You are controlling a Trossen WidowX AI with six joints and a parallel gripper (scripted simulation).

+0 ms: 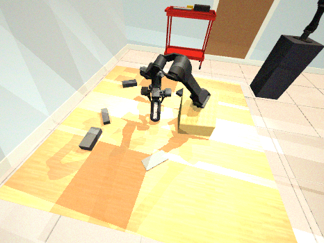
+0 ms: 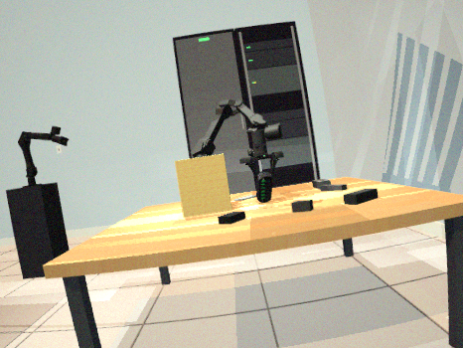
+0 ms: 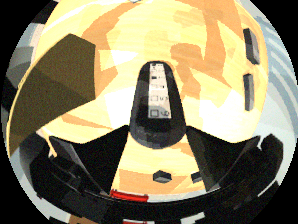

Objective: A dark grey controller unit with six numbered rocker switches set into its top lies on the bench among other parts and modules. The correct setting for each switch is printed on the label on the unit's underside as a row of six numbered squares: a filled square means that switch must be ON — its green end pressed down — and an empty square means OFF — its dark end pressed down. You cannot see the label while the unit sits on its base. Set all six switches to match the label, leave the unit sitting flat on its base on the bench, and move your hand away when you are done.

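- the dark grey oblong controller unit point(image 2: 263, 187) hangs on end in the black parallel-jaw gripper point(image 2: 263, 175), lifted above the pale wooden bench point(image 2: 278, 224), just right of the tan upright block point(image 2: 204, 185).
- the fingers stand fairly wide, clamped on the unit's long side walls.
- its white label with numbered squares point(image 3: 158, 91) faces the wrist camera; the green switch ends face the exterior view.
- it looks rigid, light and smooth-sided, so it could slip; hold the plain sides, never the rockers.

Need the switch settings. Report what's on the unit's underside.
A white label with a row of squares shows on the unit. Which squares are filled is too blurred to tell.
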